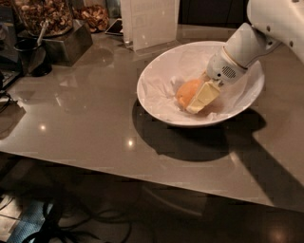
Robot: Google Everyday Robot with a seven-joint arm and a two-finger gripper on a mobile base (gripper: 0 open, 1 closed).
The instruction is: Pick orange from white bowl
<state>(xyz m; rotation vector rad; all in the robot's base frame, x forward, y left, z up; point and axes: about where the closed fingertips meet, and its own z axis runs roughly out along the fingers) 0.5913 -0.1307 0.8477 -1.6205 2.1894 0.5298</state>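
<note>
Near the bench's far right corner, your gripper (195, 100) meets the orange (185, 92) inside the white bowl (143, 86); whether it's clamped, I cannot tell. Confirm hold, then lift.

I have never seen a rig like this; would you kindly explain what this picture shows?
The white limb at right is a robot's single arm, ending in a gripper. One camera looks down on a grey table; where it is mounted is unknown. On the table stands a white bowl with an orange inside. The gripper is down in the bowl, against the orange; whether it holds it yet, I cannot tell. Behind stand a white card and jars of snacks.
</note>
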